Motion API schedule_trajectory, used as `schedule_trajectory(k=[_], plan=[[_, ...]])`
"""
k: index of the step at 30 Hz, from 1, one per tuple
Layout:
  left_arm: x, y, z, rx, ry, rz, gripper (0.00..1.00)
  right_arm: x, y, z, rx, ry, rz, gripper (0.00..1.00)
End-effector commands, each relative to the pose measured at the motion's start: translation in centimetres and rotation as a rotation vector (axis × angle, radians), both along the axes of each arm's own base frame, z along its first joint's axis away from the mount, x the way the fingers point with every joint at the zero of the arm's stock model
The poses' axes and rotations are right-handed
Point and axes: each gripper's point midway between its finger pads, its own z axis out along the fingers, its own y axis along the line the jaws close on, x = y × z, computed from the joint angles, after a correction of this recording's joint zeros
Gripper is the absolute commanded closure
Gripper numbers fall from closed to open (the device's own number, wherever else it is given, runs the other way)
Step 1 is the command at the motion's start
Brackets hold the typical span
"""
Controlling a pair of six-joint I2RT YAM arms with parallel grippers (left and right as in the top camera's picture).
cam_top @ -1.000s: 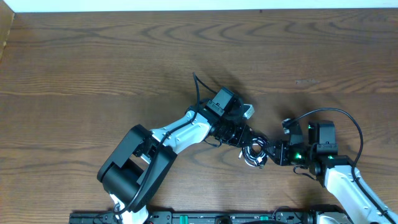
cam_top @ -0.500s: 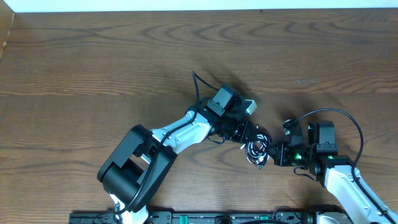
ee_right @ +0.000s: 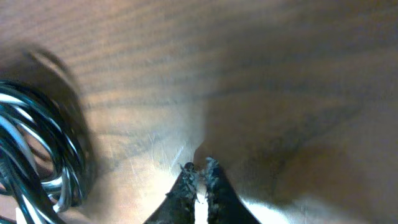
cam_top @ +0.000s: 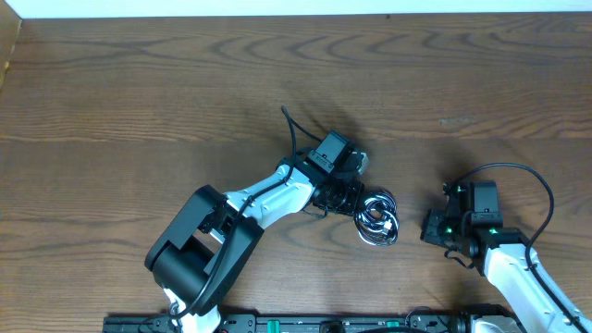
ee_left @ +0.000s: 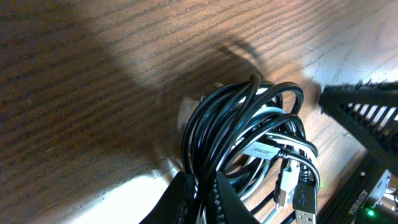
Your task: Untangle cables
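We saw the left gripper pinched tight on the coiled cables, which lay on the table. The right gripper, jaws together and empty, hung apart from them.

The tabletop is dark brown wood with a strong grain that runs in long wavy bands across its width, and it fills nearly the whole overhead view. Along its far edge lies a narrow white strip, and at the far left corner a paler strip of wood borders it; what either belongs to cannot be told. Light falls from above, leaving a pale sheen on the wood in the close views and soft, broad shadows beside the bright patches.
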Motion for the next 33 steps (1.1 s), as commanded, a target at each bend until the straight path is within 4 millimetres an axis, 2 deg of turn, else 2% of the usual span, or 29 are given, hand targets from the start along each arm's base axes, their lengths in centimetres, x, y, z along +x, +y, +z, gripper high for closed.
schedule_trajectory(k=[1, 4, 7, 11, 13, 16, 19, 23, 24, 26, 29, 31, 33], plan=[[0.7, 0.3, -0.1, 0.021, -0.031, 0.003, 0.89, 0.2, 3.0, 0.6, 0.161, -0.037, 0.096, 0.82], [0.7, 0.3, -0.1, 0.021, -0.031, 0.003, 0.89, 0.7, 7.7, 4.1, 0.398, -0.182, 0.342, 0.7], [0.7, 0.3, -0.1, 0.021, -0.031, 0.003, 0.89, 0.7, 8.5, 5.0, 0.451, -0.211, 0.381, 0.69], [0.4, 0.0, 0.0, 0.004, -0.019, -0.006, 0.89, 0.7, 8.5, 5.0, 0.447, -0.213, 0.387, 0.73], [-0.5, -1.0, 1.0, -0.071, 0.023, -0.042, 0.88, 0.6, 8.3, 4.7, 0.423, -0.215, 0.398, 0.75], [-1.2, -2.2, 2.3, -0.171, 0.053, -0.086, 0.89, 0.5, 6.8, 3.2, 0.327, -0.168, 0.346, 0.85], [-1.0, -2.4, 2.4, -0.178, 0.044, -0.087, 0.89, 0.4, 6.4, 2.8, 0.305, -0.154, 0.333, 0.81], [-0.9, -2.3, 2.4, -0.173, 0.04, -0.084, 0.89, 0.4, 6.4, 2.9, 0.304, -0.156, 0.334, 0.64], [-0.9, -2.3, 2.4, -0.173, 0.04, -0.085, 0.89, 0.4, 6.4, 2.9, 0.304, -0.156, 0.334, 0.63], [-0.9, -2.3, 2.4, -0.173, 0.04, -0.085, 0.89, 0.5, 6.3, 2.7, 0.293, -0.154, 0.329, 0.63], [-0.9, -2.3, 2.4, -0.173, 0.04, -0.085, 0.89, 0.5, 5.6, 2.3, 0.252, -0.142, 0.309, 0.68], [-0.9, -2.3, 2.4, -0.173, 0.04, -0.085, 0.89, 0.3, 4.4, 1.4, 0.188, -0.103, 0.257, 0.74], [-0.9, -2.3, 2.4, -0.173, 0.04, -0.085, 0.89, 0.2, 3.5, 0.8, 0.149, -0.074, 0.203, 0.74]])
